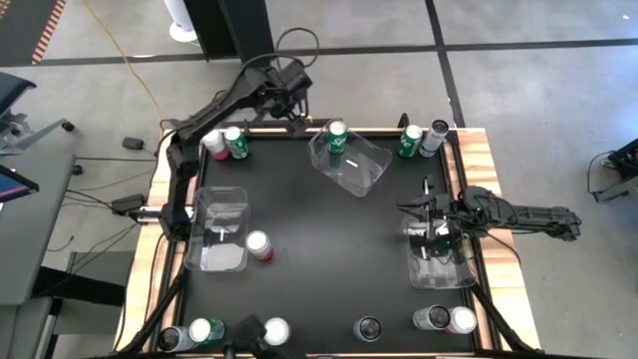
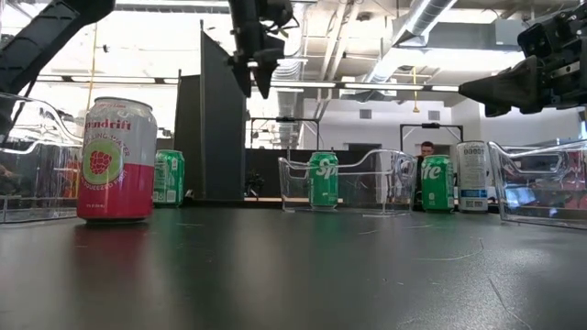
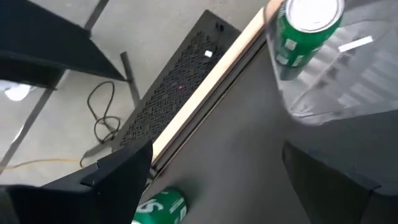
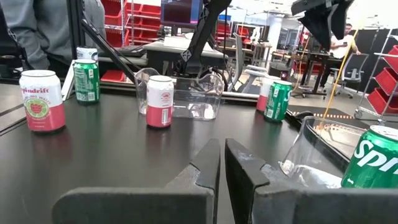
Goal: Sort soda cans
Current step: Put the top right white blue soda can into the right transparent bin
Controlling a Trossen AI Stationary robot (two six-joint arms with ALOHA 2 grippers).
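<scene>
High view, upper left: left gripper (image 1: 295, 100) open and empty; lower squarely over green can (image 1: 237, 143) before closing.

Around the red can (image 1: 259, 245) standing apart from the other cans the bench (image 1: 329, 249) lies open; a clear bin (image 1: 218, 229) stands beside it.

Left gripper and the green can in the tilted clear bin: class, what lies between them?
High view: only bare black table separates left gripper from green can; bin wall surrounds it.
</scene>
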